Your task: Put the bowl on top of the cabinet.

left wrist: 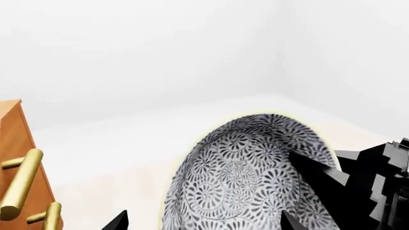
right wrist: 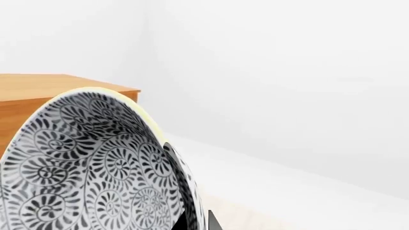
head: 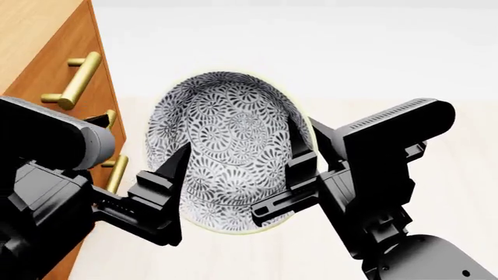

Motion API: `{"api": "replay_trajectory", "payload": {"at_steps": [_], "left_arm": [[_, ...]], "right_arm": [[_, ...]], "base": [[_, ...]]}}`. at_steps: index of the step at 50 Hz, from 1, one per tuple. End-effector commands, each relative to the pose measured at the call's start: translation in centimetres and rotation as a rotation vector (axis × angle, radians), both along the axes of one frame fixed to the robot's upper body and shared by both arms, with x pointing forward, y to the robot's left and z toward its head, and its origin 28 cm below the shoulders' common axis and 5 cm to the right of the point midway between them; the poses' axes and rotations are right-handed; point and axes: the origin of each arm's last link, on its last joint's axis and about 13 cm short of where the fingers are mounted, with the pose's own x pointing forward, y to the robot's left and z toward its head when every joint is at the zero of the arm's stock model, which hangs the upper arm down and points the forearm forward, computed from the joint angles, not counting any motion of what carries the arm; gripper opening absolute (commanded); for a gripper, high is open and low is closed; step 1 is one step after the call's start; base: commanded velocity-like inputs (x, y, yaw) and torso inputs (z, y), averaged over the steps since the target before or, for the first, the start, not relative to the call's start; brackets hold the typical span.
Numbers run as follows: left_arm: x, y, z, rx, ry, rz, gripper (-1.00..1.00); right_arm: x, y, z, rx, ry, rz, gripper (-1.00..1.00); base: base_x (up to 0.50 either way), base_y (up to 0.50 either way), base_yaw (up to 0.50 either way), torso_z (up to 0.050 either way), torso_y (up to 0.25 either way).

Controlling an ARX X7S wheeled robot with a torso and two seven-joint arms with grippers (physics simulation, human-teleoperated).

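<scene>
Currently I've got the bowl [head: 230, 149] clamped in my right gripper [head: 292, 178], right of the cabinet [head: 35, 52]; uneven arm motion could drop it.

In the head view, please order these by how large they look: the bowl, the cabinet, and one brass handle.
1. bowl, largest in view, but it is held close to the camera.
2. cabinet, only partly in frame, so its rank is unsure.
3. brass handle, clearly smallest.
</scene>
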Motion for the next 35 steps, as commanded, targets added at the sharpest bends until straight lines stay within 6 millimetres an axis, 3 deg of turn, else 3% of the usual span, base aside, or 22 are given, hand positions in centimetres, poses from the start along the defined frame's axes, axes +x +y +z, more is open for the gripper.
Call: {"api": "replay_trajectory", "payload": {"at_steps": [1, 35], "left_arm": [[1.1, 0.2, -0.7, -0.006, 0.047, 0.003, 1.00], [4.1, 0.5, -2.4, -0.027, 0.115, 0.056, 1.00]], "right_arm": [[0.0, 0.0, 0.3, -0.007, -0.025, -0.002, -1.00], [-0.3, -0.1, 0.5, -0.017, -0.031, 0.001, -1.00]], "base": [[0.00, 0.00, 0.00, 0.000, 0.000], [0.00, 0.00, 0.00, 0.000, 0.000]]}}
